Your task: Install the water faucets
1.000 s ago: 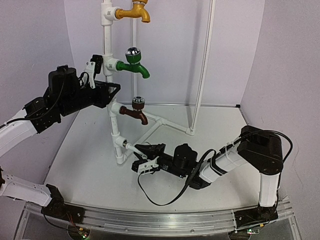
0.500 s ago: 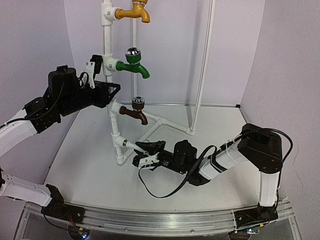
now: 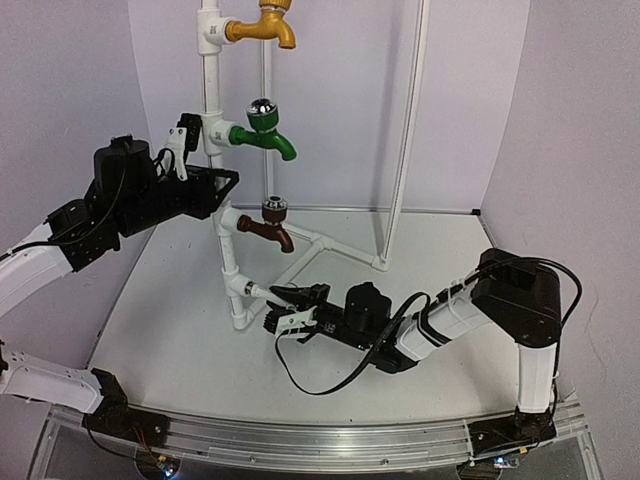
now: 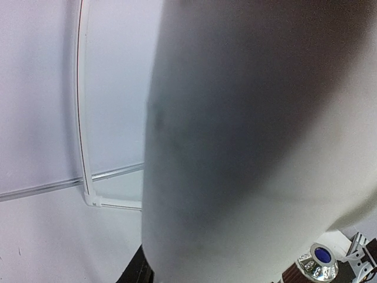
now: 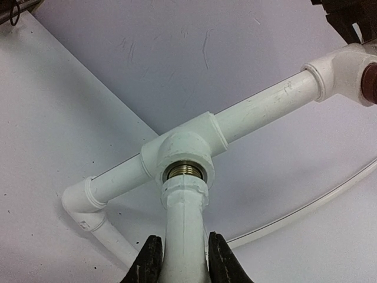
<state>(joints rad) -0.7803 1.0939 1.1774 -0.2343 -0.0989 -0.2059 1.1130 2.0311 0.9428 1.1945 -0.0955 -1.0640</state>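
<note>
Right wrist view: your white faucet [image 5: 184, 236] runs lengthwise from 6 to 12 o'clock. Its inlet end points to 12 and sits at the brass-lined mouth of the T-fitting [image 5: 185, 150]. The right gripper [image 5: 181, 262] has its jaws nearly together, pinching the faucet's body from 9 and 3 o'clock. In the top external view the faucet lies near the foot of the upright pipe [image 3: 212, 95], pointing to 10 o'clock. The left gripper [image 3: 218, 186] is clamped narrowly on that pipe, between the green faucet [image 3: 268, 130] and the brown faucet [image 3: 272, 228].
</note>
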